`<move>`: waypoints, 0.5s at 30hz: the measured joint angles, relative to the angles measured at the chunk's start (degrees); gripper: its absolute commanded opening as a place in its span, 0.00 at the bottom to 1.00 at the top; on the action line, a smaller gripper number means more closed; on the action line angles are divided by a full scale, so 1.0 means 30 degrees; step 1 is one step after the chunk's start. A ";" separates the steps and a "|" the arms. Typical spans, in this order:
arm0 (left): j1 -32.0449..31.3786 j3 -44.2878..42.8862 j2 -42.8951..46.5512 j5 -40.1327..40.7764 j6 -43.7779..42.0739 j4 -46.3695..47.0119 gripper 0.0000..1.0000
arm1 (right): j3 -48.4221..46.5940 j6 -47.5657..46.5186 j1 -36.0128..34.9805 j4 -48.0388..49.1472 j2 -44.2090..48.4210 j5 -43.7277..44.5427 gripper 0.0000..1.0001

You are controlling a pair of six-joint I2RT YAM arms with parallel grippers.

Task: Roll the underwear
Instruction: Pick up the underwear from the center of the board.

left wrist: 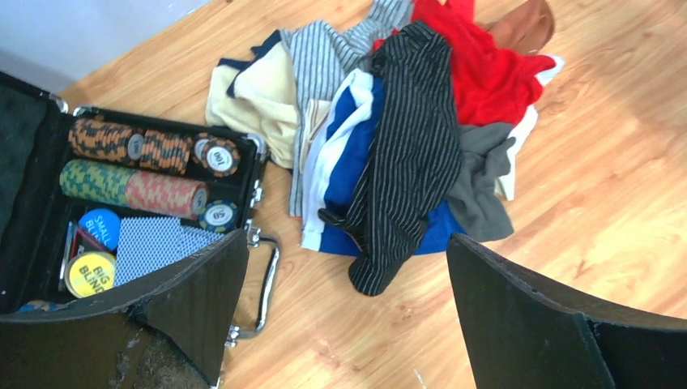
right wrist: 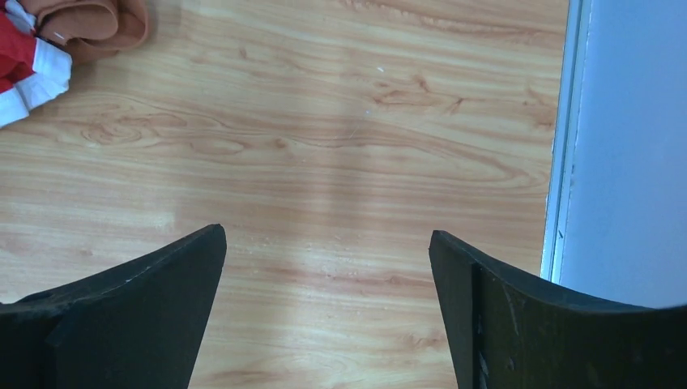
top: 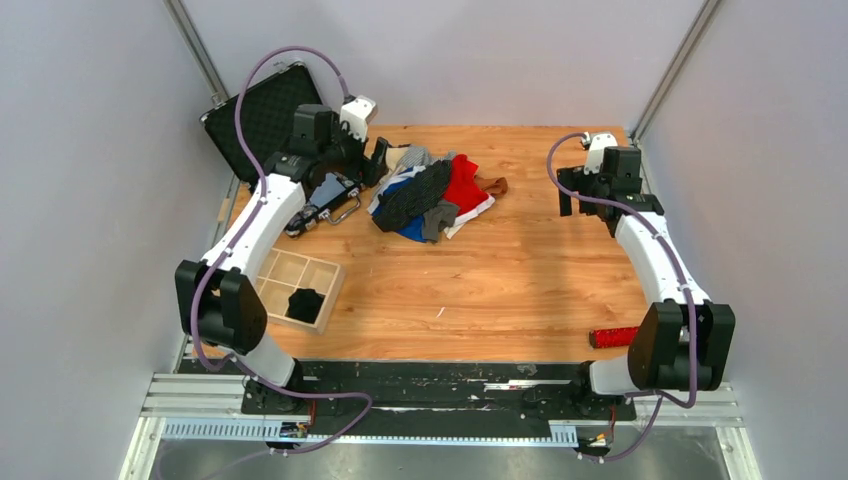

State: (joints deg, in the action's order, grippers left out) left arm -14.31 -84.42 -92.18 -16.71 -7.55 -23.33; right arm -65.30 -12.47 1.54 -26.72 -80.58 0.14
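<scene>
Just ahead of the left tool (left wrist: 344,259), jaws wide, underwear (left wrist: 389,138) heaped, right tool (right wrist: 328,243) wide, well apart

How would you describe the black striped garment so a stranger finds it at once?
At the far middle of the table lies a pile of underwear. On top, lying across a blue piece, is the black garment. It alone is dark with thin pale pinstripes.

In the open case (left wrist: 24,186), a yellow disc (left wrist: 89,274) reads "BIG BLIND", and the blue disc (left wrist: 101,228) beside it reads "SMALL BLIND". One striped poker chip (left wrist: 220,157) shows "100". The number on another chip (left wrist: 217,215) is too small to read.
</scene>
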 measured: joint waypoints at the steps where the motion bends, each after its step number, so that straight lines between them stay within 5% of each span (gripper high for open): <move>1: -0.0117 -0.0284 0.0080 -0.0168 0.0007 -0.0233 1.00 | -0.0073 -0.0007 0.0000 0.0087 0.0022 0.0022 1.00; 15: -0.0095 -0.1406 -0.3126 0.2091 0.2098 -0.3621 0.90 | -0.2958 -0.1894 -0.1275 -0.3235 -0.0554 -0.5967 0.98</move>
State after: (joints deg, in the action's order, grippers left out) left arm -14.59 -88.64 -101.56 -10.44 -1.26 -34.20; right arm -74.17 -18.15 -2.28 -36.42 -82.24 -17.76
